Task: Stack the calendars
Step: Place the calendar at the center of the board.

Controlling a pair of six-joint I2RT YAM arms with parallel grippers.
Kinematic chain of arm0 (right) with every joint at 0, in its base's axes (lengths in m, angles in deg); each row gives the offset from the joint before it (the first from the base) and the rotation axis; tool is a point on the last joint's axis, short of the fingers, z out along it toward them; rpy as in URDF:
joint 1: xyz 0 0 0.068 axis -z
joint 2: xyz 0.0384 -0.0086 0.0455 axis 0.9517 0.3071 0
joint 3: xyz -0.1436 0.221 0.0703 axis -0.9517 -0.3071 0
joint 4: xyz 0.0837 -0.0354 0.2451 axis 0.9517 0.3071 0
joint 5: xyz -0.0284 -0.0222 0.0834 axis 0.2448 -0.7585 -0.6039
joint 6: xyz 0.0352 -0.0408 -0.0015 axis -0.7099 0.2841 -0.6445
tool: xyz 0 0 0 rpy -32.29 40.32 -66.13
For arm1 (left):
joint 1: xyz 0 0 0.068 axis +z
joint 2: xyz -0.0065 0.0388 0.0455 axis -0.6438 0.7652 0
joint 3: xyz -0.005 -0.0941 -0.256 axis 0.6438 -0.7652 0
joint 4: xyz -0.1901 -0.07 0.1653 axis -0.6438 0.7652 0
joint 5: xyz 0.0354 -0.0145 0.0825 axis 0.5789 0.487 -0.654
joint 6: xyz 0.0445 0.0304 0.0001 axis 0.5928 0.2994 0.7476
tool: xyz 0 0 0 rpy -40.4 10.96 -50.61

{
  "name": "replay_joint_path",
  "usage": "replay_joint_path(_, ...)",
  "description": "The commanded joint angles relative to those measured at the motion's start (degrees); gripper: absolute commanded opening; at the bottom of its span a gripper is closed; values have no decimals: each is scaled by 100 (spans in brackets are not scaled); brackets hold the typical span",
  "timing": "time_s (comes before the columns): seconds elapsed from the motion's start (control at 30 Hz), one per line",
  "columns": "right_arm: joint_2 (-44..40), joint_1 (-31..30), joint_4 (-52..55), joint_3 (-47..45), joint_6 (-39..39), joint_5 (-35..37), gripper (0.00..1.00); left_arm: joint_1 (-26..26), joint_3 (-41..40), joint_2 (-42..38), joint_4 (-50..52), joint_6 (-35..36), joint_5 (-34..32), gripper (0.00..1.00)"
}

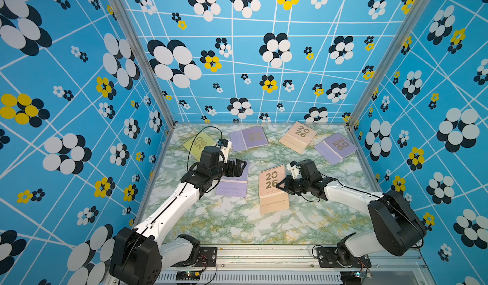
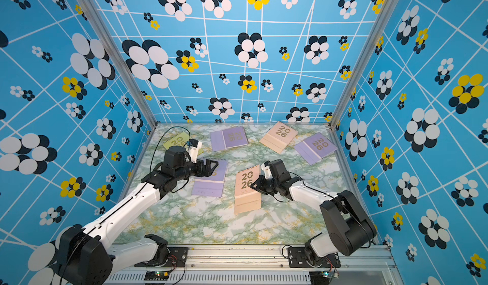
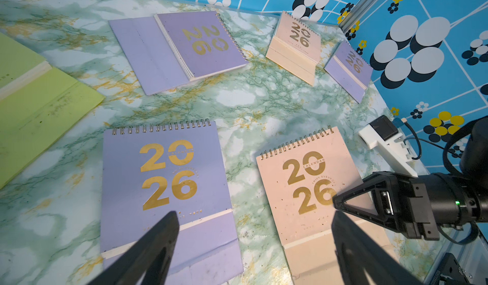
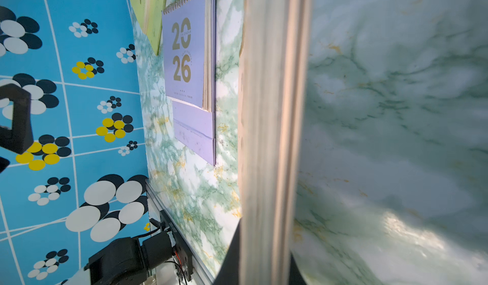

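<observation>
Right fingers (image 3: 340, 204) pinch near peach calendar (image 1: 273, 191) at its right edge, mid worktop (image 1: 303, 223).
Long axis runs near-to-far, spiral at far end, gold 2026 upright from robot side; left fingers (image 3: 158, 244) spread above near lilac calendar (image 1: 233, 188), same heading.

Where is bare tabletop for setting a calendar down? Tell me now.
Widest: the green marbled tabletop's near strip, in front of the near peach spiral-bound calendar and near lilac spiral-bound calendar. Crowded: the back edge, lined with four more calendars.
</observation>
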State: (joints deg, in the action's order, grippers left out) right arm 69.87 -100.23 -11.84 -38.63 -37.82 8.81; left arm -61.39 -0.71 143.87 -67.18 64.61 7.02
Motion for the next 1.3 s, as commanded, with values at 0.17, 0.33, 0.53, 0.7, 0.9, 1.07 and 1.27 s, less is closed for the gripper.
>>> replay_joint_path(0.17, 379, 0, 637, -291, -61, 1109, 18, 80, -87, -27, 19, 112, -28, 92)
replay_joint_path(0.33, 416, -1, 844, -257, 39, 1162, 26, 88, -90, -40, 28, 127, -48, 92)
replay_joint_path(0.53, 594, -1, 1042, -109, 75, 1226, 30, 114, -90, -57, 45, 134, -51, 93)
replay_joint_path(0.7, 607, -3, 1369, 11, 155, 1417, 34, 122, -103, -80, 46, 125, -59, 92)
replay_joint_path(0.9, 608, -1, 1689, 182, 324, 1601, 37, 126, -105, -84, 38, 110, -67, 92)
replay_joint_path(1.07, 624, -1, 1874, 266, 389, 1723, 39, 132, -105, -110, 67, 133, -98, 93)
replay_joint_path(1.27, 686, -1, 2085, 354, 467, 1863, 45, 155, -131, -149, 79, 138, -137, 93)
